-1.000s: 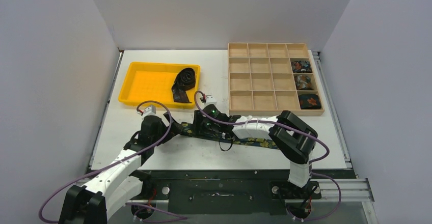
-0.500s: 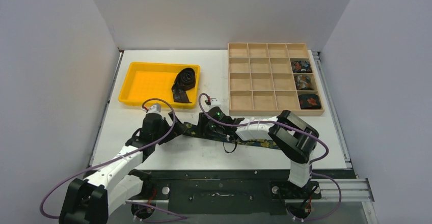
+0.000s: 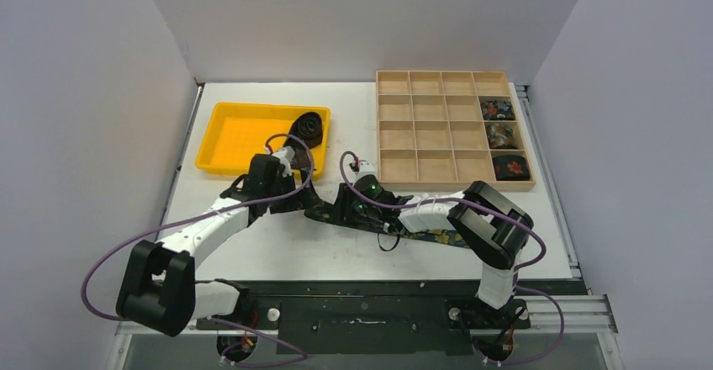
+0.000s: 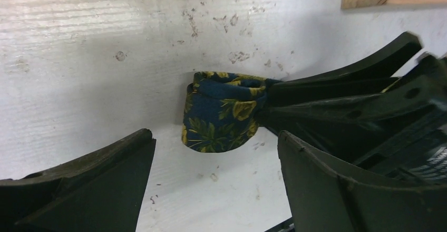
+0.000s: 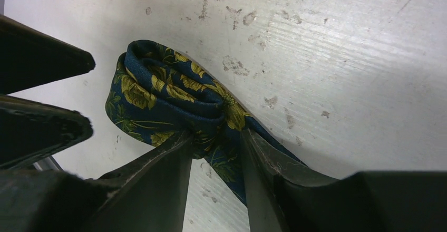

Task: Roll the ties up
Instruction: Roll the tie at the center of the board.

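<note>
A navy tie with yellow flowers (image 3: pixel 429 235) lies across the near table. Its left end is folded into a small loose roll (image 5: pixel 158 89). My right gripper (image 5: pixel 217 134) is shut on the fabric just behind that roll, both fingers pressing the tie. In the top view the right gripper (image 3: pixel 335 210) points left. My left gripper (image 4: pixel 215 137) stands open just short of the rolled end (image 4: pixel 221 116), touching nothing. From above, the left gripper (image 3: pixel 294 202) faces the right one. A plain black tie (image 3: pixel 307 128) lies coiled in the yellow tray (image 3: pixel 210 147).
A wooden compartment box (image 3: pixel 437 185) stands at the back right. Its right column holds rolled ties (image 3: pixel 503 136). The yellow tray is right behind the left arm. Purple cables loop over both wrists.
The left arm has swung away from me and to the right, bringing its open gripper up to the tie's rolled end. The right gripper has shifted slightly right with the tie.
</note>
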